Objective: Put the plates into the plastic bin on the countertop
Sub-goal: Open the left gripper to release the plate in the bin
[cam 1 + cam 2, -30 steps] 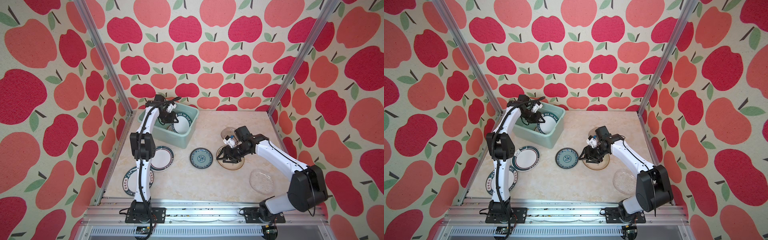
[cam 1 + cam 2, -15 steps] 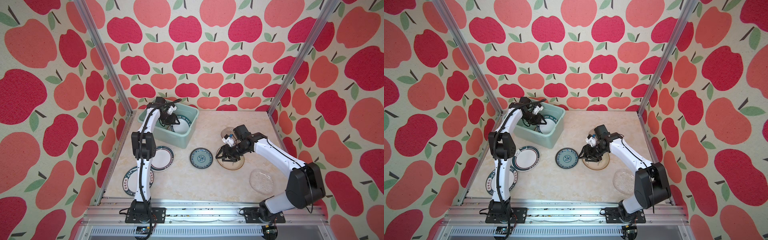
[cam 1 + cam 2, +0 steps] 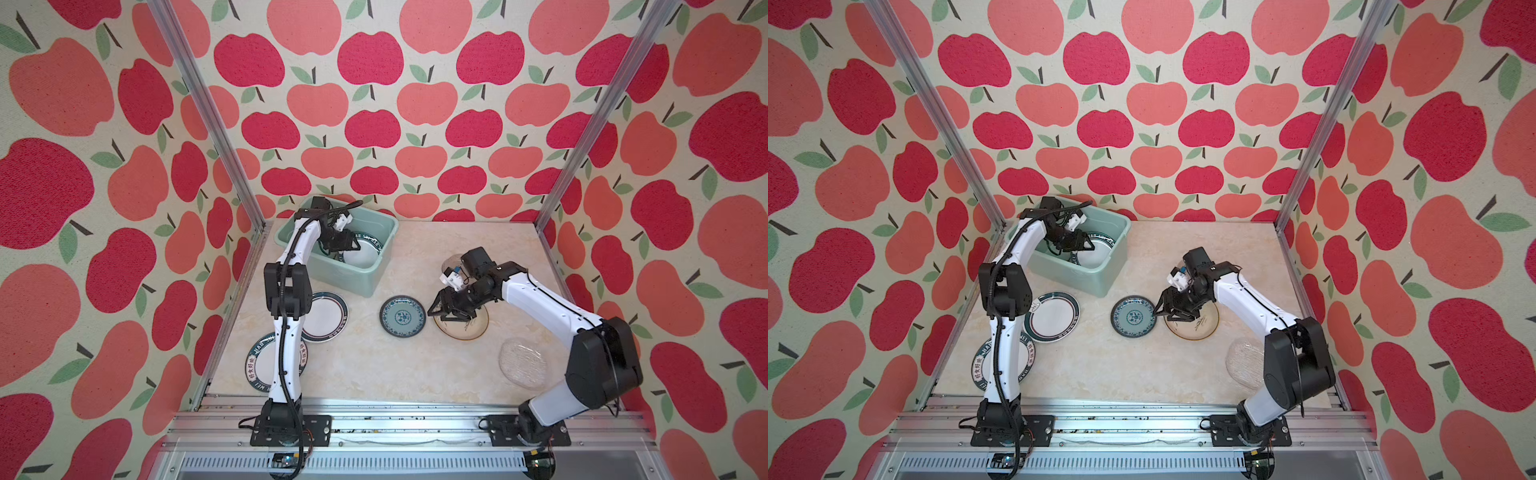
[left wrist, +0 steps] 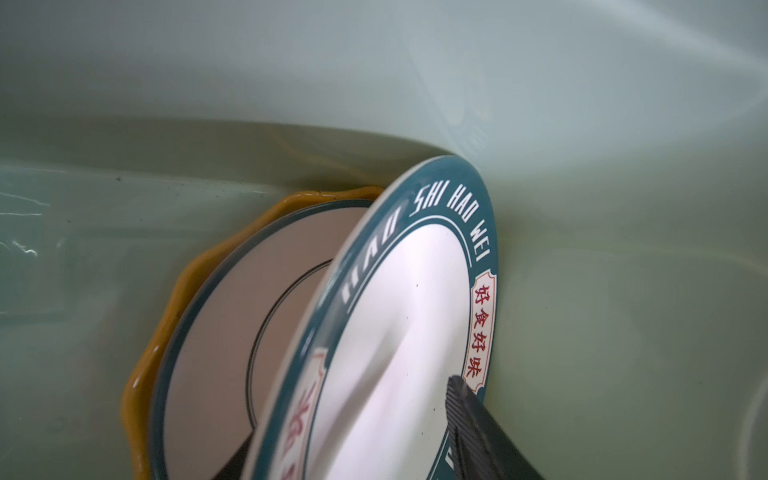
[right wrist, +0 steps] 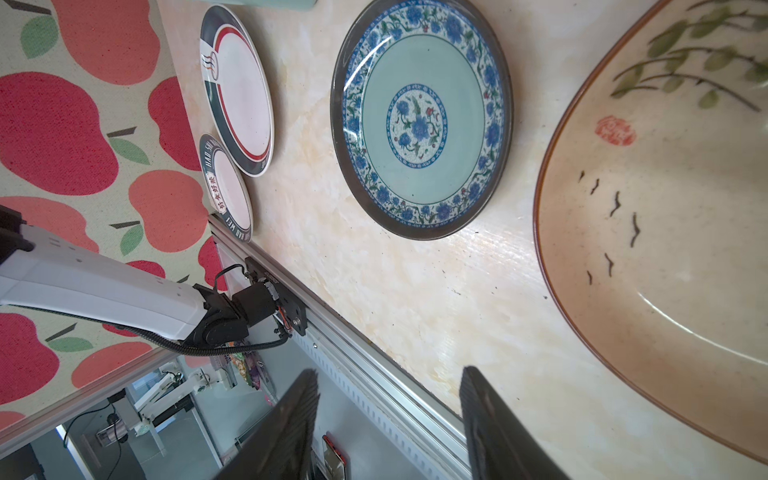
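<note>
My left gripper (image 3: 341, 246) reaches inside the plastic bin (image 3: 374, 276). It stands open round a tilted white plate with a dark lettered rim (image 4: 399, 316), which leans over a dark-rimmed plate (image 4: 232, 316) and a yellow scalloped one (image 4: 174, 299). My right gripper (image 3: 439, 309) is open and empty, low over the countertop (image 3: 374, 365) at the left edge of the cream bamboo plate (image 3: 471, 330), beside the teal patterned plate (image 3: 402, 316). In the right wrist view its fingers (image 5: 473, 399) hang clear of the cream plate (image 5: 665, 228).
On the left of the countertop lie a white green-rimmed plate (image 3: 328, 316) and a lettered-rim plate (image 3: 258, 365) partly under my left arm. One glass plate (image 3: 523, 365) lies front right, another (image 3: 451, 262) behind my right wrist. Aluminium rails edge the front.
My left gripper has opened off the lettered-rim plate inside the bin, and the plate now leans loose between its fingers. My right gripper has shifted only slightly.
</note>
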`<state>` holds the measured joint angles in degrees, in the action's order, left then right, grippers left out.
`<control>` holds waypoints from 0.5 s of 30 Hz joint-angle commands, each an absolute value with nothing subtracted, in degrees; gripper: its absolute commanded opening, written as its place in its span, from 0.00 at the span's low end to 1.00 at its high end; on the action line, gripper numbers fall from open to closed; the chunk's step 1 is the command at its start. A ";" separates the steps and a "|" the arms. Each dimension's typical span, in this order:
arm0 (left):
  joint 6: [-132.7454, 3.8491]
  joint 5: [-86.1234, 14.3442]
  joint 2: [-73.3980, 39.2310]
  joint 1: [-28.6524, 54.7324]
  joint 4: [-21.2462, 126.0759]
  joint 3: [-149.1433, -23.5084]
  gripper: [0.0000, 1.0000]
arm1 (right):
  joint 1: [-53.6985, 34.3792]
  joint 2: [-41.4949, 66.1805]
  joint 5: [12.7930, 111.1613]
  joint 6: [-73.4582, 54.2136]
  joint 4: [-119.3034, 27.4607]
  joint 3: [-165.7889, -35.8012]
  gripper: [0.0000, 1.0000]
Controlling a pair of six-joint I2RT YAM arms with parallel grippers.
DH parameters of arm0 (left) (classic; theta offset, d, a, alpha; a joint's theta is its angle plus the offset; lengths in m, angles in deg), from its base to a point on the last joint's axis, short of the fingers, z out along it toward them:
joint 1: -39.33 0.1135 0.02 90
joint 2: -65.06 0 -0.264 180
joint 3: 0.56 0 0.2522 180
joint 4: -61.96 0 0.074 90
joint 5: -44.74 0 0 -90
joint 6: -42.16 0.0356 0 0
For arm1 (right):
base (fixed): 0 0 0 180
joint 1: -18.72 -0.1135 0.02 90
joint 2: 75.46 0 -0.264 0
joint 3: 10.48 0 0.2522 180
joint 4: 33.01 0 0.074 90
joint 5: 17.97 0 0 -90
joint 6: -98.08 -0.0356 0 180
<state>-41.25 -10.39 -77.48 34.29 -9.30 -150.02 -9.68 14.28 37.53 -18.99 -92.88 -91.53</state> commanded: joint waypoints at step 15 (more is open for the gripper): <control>-42.29 -20.20 -77.67 33.23 0.00 -143.15 0.74 | -11.15 19.32 37.66 -18.11 -93.84 -95.05 0.58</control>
